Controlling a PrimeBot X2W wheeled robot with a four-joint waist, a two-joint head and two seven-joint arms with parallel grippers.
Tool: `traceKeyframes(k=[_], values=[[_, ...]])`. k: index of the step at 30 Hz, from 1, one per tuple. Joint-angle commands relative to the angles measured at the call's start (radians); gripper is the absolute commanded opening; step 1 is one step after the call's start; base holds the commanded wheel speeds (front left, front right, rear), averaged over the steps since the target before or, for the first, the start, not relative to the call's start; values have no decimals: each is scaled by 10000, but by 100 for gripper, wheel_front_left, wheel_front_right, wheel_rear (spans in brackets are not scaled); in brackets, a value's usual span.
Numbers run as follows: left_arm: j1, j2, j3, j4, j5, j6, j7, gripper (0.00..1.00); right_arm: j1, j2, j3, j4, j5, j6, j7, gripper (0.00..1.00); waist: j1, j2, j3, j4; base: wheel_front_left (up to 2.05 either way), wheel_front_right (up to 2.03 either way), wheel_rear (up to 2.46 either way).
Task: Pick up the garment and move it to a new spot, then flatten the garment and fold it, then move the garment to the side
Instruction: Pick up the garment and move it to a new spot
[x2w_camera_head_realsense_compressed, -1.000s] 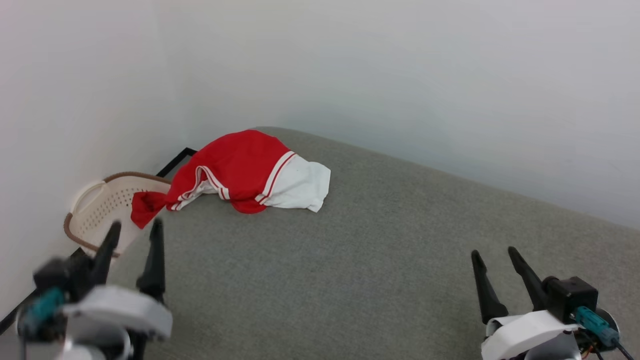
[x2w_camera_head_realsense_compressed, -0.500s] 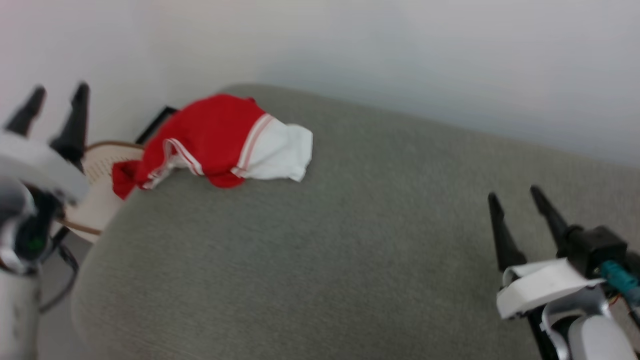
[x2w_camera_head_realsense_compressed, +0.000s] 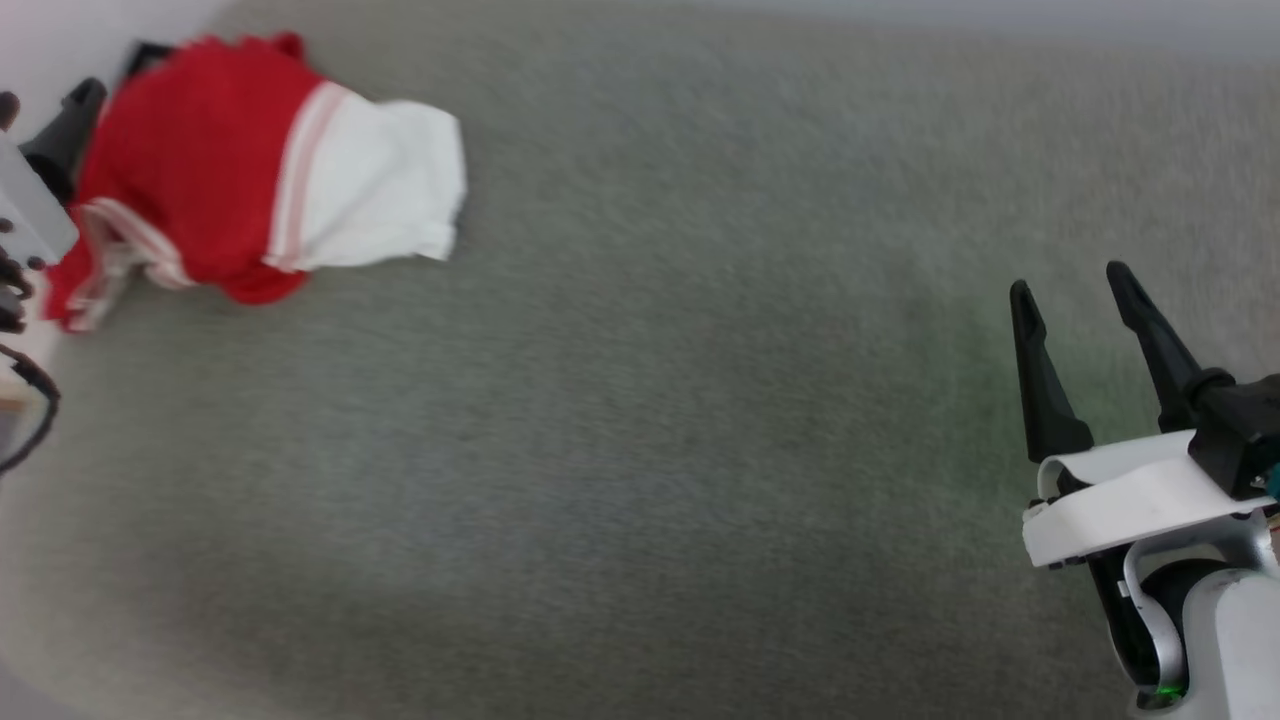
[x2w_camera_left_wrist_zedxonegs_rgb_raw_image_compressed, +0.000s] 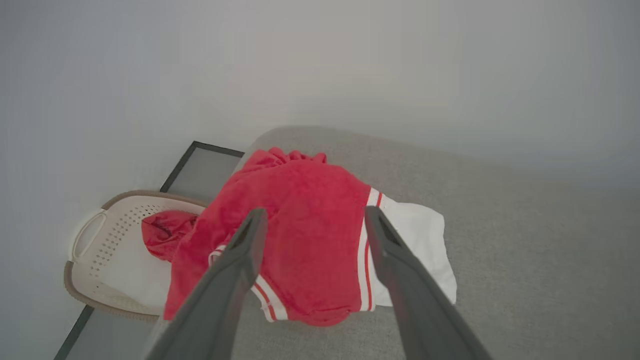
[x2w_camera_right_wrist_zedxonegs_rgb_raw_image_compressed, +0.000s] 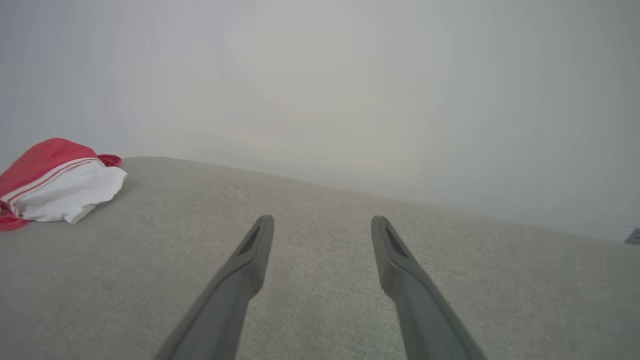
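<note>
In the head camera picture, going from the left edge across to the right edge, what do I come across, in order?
In order: left pincer at the edge → red and white garment → bare grey cushion → right pincer.

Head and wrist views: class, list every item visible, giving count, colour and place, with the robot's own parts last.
garment: one, red with a white sleeve and striped trim, crumpled at the padded surface's far left corner, a red part hanging over the basket
padded surface: one, grey, under the garment
basket: one, cream with brown rim, on the floor beside that corner
wall: white, behind
left hand: one, dark fingers, open, aimed at the garment
right hand: one, dark fingers, open, over bare padding
</note>
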Motion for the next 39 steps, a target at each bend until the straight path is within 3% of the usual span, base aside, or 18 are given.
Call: traceKeyframes(k=[1,14,22,23,24,25,32,39], values=[[-232,34,-40,230,-12,-54,146,100,-155,-14,14,-106,-54,1,32,100,0,-1,1338,-1140,0,0,0],[-1528,252,-531,3673,30,110,1772,100,-452,-14,89,-887,126,1,615,100,0,-1,2298,-1745,0,0,0],[-1829,-150,-810,4939,58,7,1821,100,-578,68,135,-1112,140,1,915,100,0,-1,2525,-1747,0,0,0],[-1853,-239,-824,5074,29,-22,1818,85,-590,76,132,-1108,142,1,925,100,0,-1,2508,-1720,0,0,0],[-1869,-309,-793,5210,-50,-37,1785,36,-601,85,142,-1100,152,1,933,100,0,-1,2475,-1694,0,0,0],[-1895,-363,-811,5265,-43,-70,1592,0,-599,95,139,-1078,162,1,944,100,0,-1,2414,-1659,0,0,0],[-2279,-75,-731,5577,-89,-208,437,0,-317,138,103,-665,268,1,858,100,0,-1,1485,-1400,0,0,0],[-2599,224,-1303,5235,291,-327,-584,0,242,203,-26,-98,449,1,680,100,0,-1,37,-1066,0,0,0]])
